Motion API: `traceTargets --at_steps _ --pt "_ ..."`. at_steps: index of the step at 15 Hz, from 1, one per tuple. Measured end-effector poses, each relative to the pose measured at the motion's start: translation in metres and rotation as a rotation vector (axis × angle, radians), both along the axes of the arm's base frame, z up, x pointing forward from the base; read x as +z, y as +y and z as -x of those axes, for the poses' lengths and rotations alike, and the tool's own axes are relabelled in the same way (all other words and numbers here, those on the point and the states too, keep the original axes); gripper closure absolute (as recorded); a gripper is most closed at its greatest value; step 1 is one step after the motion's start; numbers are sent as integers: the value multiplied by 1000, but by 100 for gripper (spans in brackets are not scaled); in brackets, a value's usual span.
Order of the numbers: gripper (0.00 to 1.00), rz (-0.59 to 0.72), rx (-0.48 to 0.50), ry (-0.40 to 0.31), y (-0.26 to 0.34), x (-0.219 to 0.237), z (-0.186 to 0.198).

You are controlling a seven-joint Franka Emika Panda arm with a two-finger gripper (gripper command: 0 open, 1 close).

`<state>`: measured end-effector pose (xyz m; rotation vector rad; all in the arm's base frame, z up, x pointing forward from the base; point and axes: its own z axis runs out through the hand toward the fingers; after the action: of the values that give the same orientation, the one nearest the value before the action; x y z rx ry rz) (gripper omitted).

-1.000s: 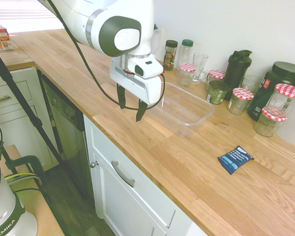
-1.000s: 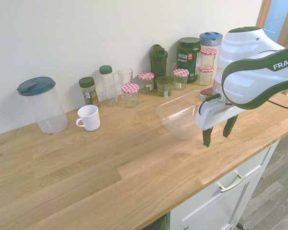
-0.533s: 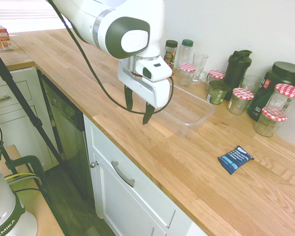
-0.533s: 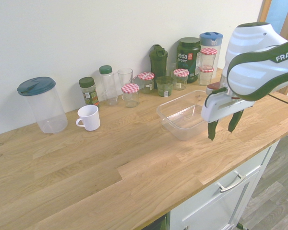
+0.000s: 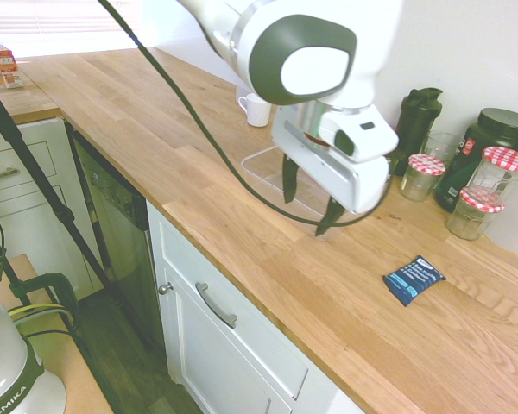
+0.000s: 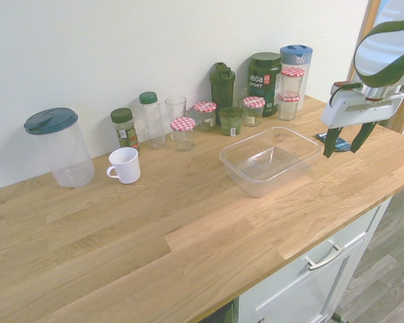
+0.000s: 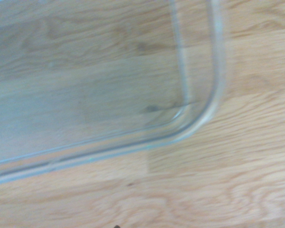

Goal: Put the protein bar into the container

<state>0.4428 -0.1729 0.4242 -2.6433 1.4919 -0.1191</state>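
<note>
The protein bar is a dark-blue foil packet lying flat on the wooden counter, beyond the end of the container. In the second exterior view only a sliver of the protein bar shows behind the fingers. The container, a clear shallow tub, stands empty mid-counter; the arm hides most of the container in the first exterior view. My gripper hangs open above the counter, holding nothing, at the tub's end nearest the bar. The gripper is a short way up, still short of the packet. The wrist view shows a rounded corner of the container.
Along the wall stand jars with red-checked lids, a dark shaker bottle, a dark green tub, spice bottles and a glass. A white mug and a tall clear pitcher sit further along. The counter's front edge is close.
The open gripper has travelled along the counter, from the container's front side past its end toward the protein bar. Nothing else has moved.
</note>
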Motion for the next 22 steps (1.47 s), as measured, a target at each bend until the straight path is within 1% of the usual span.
traceTargets --at_steps 5,9,11,15,22 --pt "0 -13 -44 8 -59 -16 -37" --pt "0 -14 -62 1 -108 -9 -56" --pt "0 -7 -59 -4 -119 -11 -74" --pt "0 21 -40 15 -136 -33 -110" --pt "0 39 7 53 -154 -71 -133"
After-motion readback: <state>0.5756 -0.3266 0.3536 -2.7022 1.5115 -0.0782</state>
